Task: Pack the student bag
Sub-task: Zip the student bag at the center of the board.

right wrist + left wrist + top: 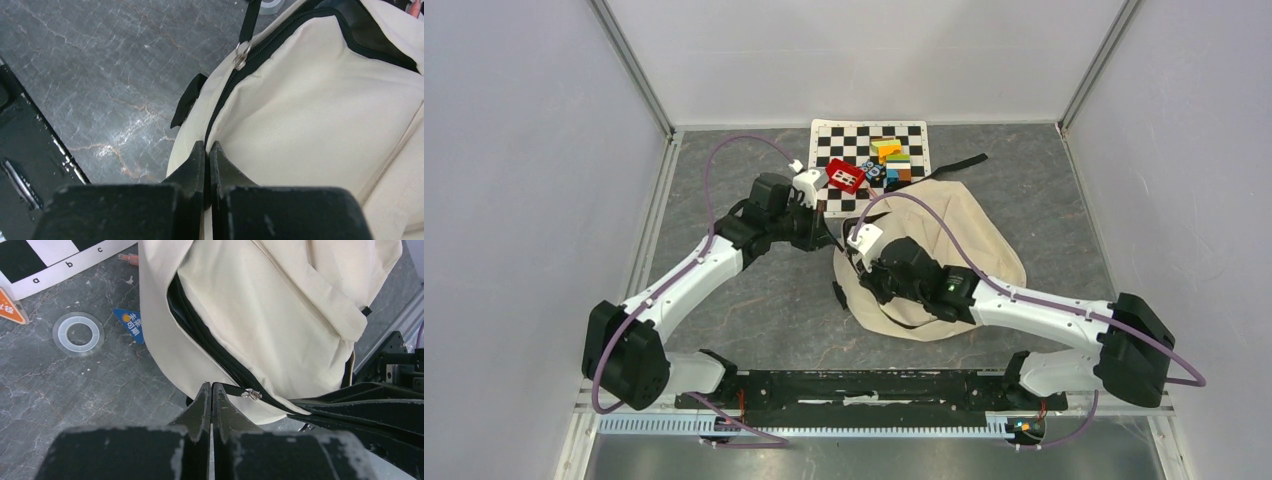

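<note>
Both arms reached inward over the bench, meeting at the left edge of the student bag, which lay flat mid-bench. The left end effector was pressed together beside the zipper pull. The right end effector was together against the bag's fabric.

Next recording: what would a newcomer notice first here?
The cream student bag lies slumped mid-table, its black zipper partly open. Both arms crowd the bag's left edge, with the left gripper and right gripper shut, their tips at the zipper line. Beyond the bag, a chessboard mat toward the far wall carries bright coloured blocks.
</note>
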Action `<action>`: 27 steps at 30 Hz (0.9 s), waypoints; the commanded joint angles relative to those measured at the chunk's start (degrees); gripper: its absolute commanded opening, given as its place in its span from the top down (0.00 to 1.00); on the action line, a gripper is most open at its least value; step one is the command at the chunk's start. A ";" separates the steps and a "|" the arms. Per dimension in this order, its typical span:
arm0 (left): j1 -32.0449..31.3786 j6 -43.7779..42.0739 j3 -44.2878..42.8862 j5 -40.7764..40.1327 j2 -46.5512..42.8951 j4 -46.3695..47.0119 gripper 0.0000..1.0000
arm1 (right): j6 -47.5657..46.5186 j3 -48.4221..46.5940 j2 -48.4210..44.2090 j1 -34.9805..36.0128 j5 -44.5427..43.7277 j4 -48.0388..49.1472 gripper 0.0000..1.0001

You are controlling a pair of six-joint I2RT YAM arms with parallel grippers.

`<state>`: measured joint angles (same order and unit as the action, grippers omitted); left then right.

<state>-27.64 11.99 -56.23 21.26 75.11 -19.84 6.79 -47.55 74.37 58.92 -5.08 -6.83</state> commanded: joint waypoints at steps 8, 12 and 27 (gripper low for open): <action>2.67 1.02 -0.20 -6.22 -2.55 5.07 0.98 | -0.28 1.58 -5.24 3.69 4.93 -10.62 1.00; 3.07 1.19 0.23 -6.64 -3.24 5.67 0.98 | -0.92 2.06 -5.93 4.43 6.93 -13.29 1.00; 3.27 1.02 1.02 -9.57 -3.21 5.99 0.98 | -4.84 -0.64 -4.28 9.33 22.21 -19.89 1.00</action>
<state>-26.00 12.67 -54.76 17.78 73.65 -19.68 2.22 -46.19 69.19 64.90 4.38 -19.05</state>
